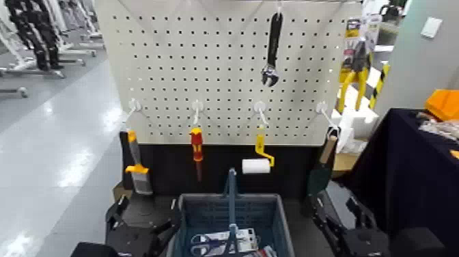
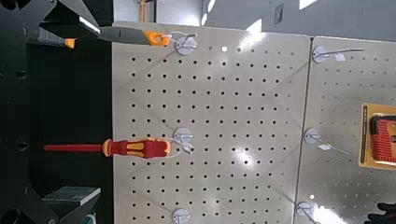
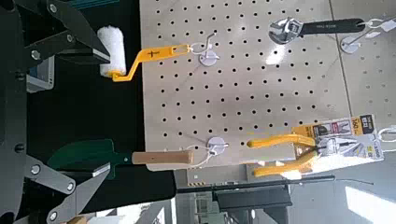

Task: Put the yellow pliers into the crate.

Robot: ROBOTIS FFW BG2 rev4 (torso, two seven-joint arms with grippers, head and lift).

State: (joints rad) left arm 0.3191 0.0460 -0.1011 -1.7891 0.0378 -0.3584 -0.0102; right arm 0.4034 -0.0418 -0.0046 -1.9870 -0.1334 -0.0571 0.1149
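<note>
The yellow pliers (image 1: 355, 65) hang on their retail card from a hook at the pegboard's upper right corner, handles pointing down; the right wrist view shows the pliers (image 3: 297, 155) too. The blue-grey crate (image 1: 205, 208) stands low in front of the board, its handle bar upright in the middle. My right gripper (image 1: 336, 217) sits low beside the crate's right side, far below the pliers, open with nothing between its fingers (image 3: 70, 182). My left gripper (image 1: 135, 219) waits low at the crate's left side, open as well, its fingers (image 2: 65, 198) empty.
On the pegboard hang a black wrench (image 1: 272, 51), a brush (image 1: 136, 169), a red screwdriver (image 1: 197, 147), a yellow-handled paint roller (image 1: 258, 160) and a green trowel (image 1: 321, 171). Scissors (image 1: 205, 240) and packaged items lie in the crate. A dark-draped table (image 1: 410, 171) stands at right.
</note>
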